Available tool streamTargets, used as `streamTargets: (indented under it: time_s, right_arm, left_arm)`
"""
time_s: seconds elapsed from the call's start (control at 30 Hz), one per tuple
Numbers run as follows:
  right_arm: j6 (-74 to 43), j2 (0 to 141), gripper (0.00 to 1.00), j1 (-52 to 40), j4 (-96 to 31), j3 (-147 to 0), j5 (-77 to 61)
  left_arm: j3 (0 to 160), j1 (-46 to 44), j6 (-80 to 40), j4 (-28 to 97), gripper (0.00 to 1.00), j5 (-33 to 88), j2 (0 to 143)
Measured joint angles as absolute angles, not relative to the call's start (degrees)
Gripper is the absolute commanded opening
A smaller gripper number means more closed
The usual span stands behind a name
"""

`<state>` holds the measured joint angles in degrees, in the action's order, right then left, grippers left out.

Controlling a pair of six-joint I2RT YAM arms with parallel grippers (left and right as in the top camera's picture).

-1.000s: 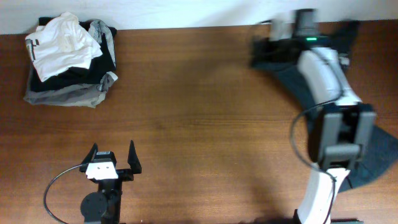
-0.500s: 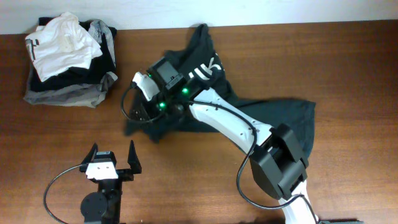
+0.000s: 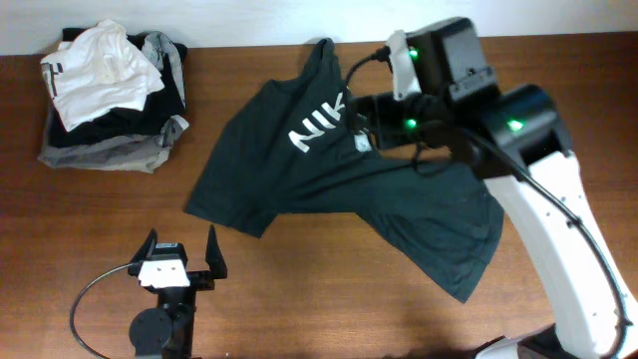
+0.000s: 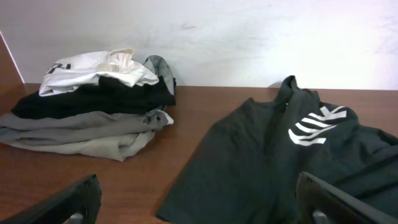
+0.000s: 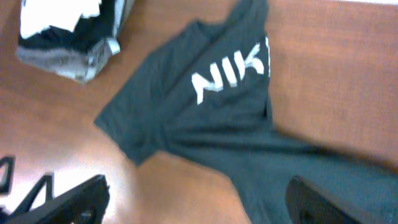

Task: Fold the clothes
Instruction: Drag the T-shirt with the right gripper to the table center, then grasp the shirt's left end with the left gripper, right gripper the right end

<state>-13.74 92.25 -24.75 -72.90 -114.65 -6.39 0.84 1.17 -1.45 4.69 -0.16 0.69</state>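
The black T-shirt (image 3: 329, 189) is seen spread out unfolded on the wooden table (image 3: 299, 299), to the right of the pile of clothes (image 3: 110, 100), with a strip of bare wood left between the two. Its collar is turned toward the far edge, and its hem is spread toward the near right. The fabric is rumpled, with creases drawn diagonally across the body. The white lettering (image 3: 317, 125) on the chest is partly shown; only "NIK" can be read.

The right gripper (image 5: 199, 205) is held above the shirt, well to the right of the pile. In the right wrist view its fingers are set far apart at the lower corners and nothing is held between them, so the jaws are open. The shirt is seen below them.

The left gripper (image 3: 180, 244) is placed nearer the front edge than the pile and slightly to its right. Its jaws are spread wide and empty.

The pile is set at the far left corner; a white garment (image 3: 95, 70) is laid on top, black cloth under it and a grey garment (image 3: 100, 155) at the bottom. The table is of brown, grained wood. A plain white wall (image 3: 249, 20) is seen just behind the pile, along the far edge.
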Motion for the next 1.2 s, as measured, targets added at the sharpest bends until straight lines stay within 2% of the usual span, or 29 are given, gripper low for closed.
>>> streamTargets:
  time_s: [0.07, 0.13, 0.23, 0.3, 0.4, 0.53, 0.57, 0.7, 0.8, 1.03, 1.13, 1.17, 1.2]
  right_arm:
    - [-15.27, 91.85, 0.99, -23.57, -77.45, -114.69, -7.16]
    - [-18.31, 91.66, 0.99, -21.39, -79.79, -114.65, -6.81]
    - [-22.59, 89.34, 0.99, -16.21, -83.37, -114.63, -4.1]
    - [-23.66, 87.46, 0.99, -13.72, -85.6, -114.65, -3.42]
    - [-24.01, 86.91, 0.99, -12.84, -87.48, -114.56, -3.01]
    - [-24.05, 86.91, 0.99, -12.82, -89.23, -114.54, -2.76]
    - [-24.49, 86.91, 0.99, -12.78, -89.54, -114.54, -2.37]
    - [-29.17, 85.32, 0.99, -8.23, -92.6, -114.54, 2.74]
    - [-30.37, 84.09, 0.99, -4.14, -95.48, -114.54, 3.92]
    - [-31.11, 81.56, 0.99, 5.74, -96.95, -114.54, 4.73]
    - [-30.35, 80.95, 0.98, 6.31, -96.97, -114.34, 4.73]
    - [-30.0, 80.93, 0.99, 6.31, -96.9, -114.02, 4.86]
    - [-29.8, 80.82, 0.99, 6.39, -96.9, -113.03, 5.04]
  left_arm:
    - [0.71, 1.17, -1.48, 2.02, 0.99, 2.59, 0.69]
    - [0.56, 1.23, -1.54, -4.49, 0.99, 11.49, 0.71]
    - [1.26, 1.26, -7.2, -4.97, 0.99, 16.34, 1.69]
    - [6.92, 1.26, -10.07, -1.41, 0.99, 17.39, 9.26]
    - [25.02, 1.26, -7.7, 8.86, 0.99, 19.2, 31.53]
    - [42.06, 1.32, -6.07, 12.32, 0.99, 24.51, 52.14]
    - [44.27, 1.32, -6.83, 14.57, 0.99, 24.4, 56.21]
    - [62.0, 1.32, -11.88, 43.22, 0.99, 16.62, 78.46]
    - [68.23, 1.39, -12.91, 44.49, 0.99, 12.71, 88.77]
    - [68.31, 6.61, -23.31, 43.57, 0.99, 10.07, 105.93]
    - [68.58, 6.55, -24.32, 42.22, 0.94, 8.49, 109.34]
    - [68.82, 6.55, -24.6, 42.19, 0.89, 8.19, 109.62]
    - [69.25, 6.55, -24.73, 42.17, 0.76, 7.51, 110.06]
